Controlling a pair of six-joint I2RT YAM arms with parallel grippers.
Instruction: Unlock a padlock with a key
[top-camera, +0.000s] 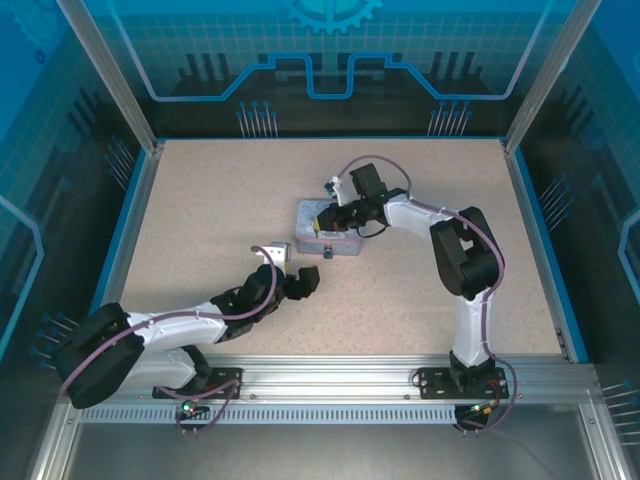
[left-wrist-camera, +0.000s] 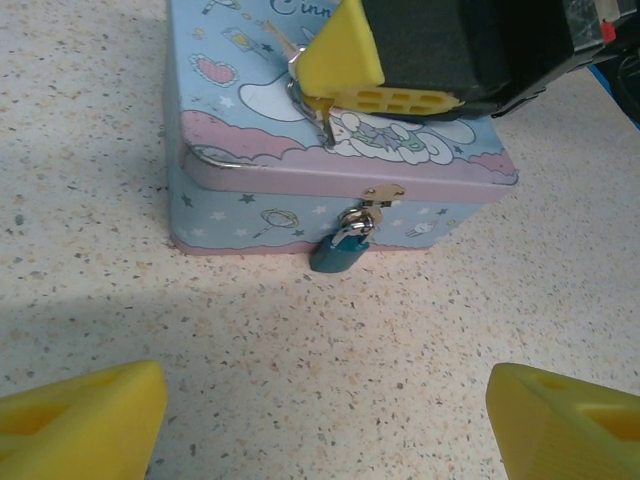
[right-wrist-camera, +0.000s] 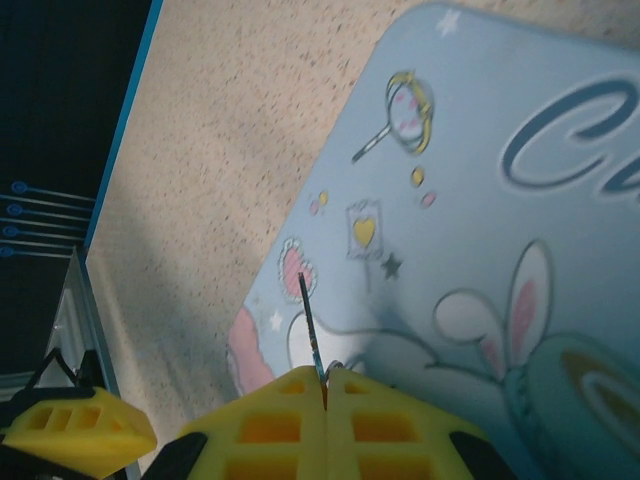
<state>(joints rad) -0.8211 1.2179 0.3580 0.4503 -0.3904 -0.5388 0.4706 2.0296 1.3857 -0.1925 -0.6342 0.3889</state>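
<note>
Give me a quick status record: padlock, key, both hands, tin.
padlock: hooked through front clasp of tin, body down by the table
key: pinched in right hand, over the lid
right hand: shut on key
left hand: open, facing padlock, not touching it
tin: lid closed

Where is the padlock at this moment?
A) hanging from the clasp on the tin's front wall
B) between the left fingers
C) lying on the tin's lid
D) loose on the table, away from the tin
A: in the left wrist view the padlock hangs from the clasp on the front of the tin.
</note>
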